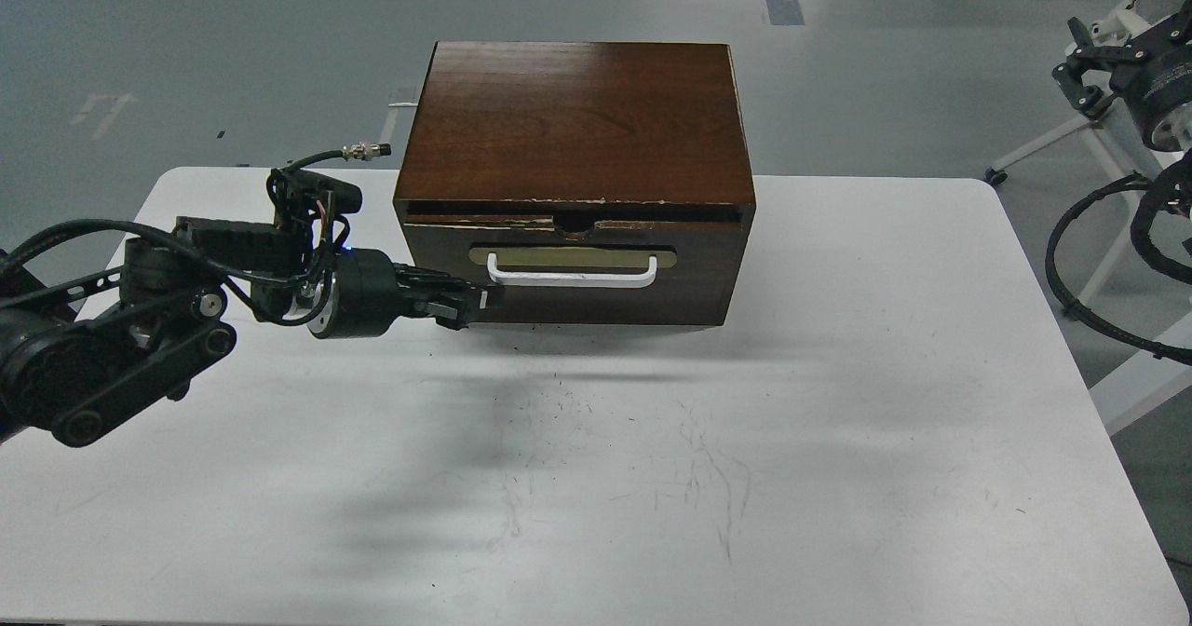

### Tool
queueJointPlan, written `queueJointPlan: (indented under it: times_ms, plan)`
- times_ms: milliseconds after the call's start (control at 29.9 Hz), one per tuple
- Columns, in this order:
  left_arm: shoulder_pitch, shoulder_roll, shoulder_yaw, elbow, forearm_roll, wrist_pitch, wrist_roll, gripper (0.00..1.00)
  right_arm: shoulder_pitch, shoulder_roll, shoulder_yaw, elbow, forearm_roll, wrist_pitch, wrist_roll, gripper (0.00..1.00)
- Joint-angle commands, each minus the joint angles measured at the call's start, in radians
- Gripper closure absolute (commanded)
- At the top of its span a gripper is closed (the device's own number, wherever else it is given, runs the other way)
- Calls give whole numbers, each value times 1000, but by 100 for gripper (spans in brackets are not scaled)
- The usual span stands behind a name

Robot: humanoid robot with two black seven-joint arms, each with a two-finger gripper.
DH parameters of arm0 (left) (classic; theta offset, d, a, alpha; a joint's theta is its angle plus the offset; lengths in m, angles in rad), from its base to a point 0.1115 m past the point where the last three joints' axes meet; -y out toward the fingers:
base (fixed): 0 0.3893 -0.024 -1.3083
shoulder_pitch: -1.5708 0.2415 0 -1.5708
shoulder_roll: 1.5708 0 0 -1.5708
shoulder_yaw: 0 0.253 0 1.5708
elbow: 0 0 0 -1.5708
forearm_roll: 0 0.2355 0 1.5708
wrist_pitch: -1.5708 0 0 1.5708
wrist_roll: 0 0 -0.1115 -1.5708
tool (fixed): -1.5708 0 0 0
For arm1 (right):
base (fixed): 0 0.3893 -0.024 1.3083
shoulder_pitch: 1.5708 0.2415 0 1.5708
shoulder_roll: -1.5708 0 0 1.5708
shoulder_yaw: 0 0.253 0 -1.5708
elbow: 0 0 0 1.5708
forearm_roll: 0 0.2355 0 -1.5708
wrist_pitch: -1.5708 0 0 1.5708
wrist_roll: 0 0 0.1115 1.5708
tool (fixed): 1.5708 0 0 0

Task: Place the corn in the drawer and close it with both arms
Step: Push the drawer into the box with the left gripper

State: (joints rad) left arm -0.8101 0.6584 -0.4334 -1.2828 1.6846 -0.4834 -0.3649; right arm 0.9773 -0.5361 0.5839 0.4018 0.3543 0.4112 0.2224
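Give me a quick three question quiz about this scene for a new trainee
1. True or false: the drawer is pulled fully open.
2. Which gripper is near the white handle: A) left, B) right?
3. Fill in: the wooden box stands on a white ____.

Key:
1. False; it looks shut or nearly so.
2. A; the left gripper is by the handle's left end.
3. Table.

White scuffed table (838,440); brown wooden cabinet (577,123) standing at far middle.
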Motion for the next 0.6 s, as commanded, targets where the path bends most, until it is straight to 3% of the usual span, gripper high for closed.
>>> queueJointPlan:
  times_ms: [0,568]
  plan:
    - [-11,-3,-1,0,-6,3,3,100,3,-2,-1,0,0,0,0,0]
    - [-46,-8,15,0,-60,5,4,100,0,-2,-1,0,0,0,0,0]
